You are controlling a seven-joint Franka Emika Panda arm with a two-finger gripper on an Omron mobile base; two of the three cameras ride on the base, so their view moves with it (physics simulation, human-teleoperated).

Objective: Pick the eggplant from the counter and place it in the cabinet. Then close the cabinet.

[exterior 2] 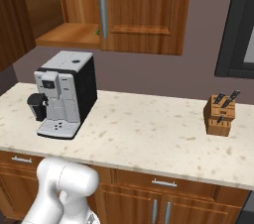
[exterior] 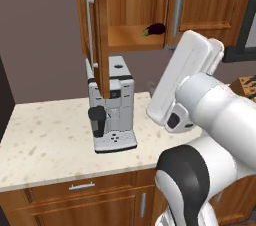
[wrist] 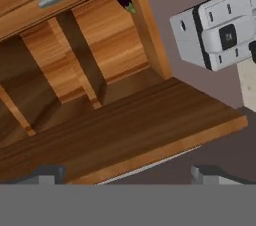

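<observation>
**Eggplant Shelved, Door Left to Shut**

With the cabinet (exterior: 135,7) standing open above the counter (exterior: 45,135), seen here at the closing stage. Left door (exterior: 92,30) swung out edge-on, just in front of the gripper (wrist: 125,172), fingertips spread wide and holding nothing. Eggplant (exterior: 154,29) lying on the bottom shelf, lengthwise along it, well beyond the claw, behind the door.
</observation>
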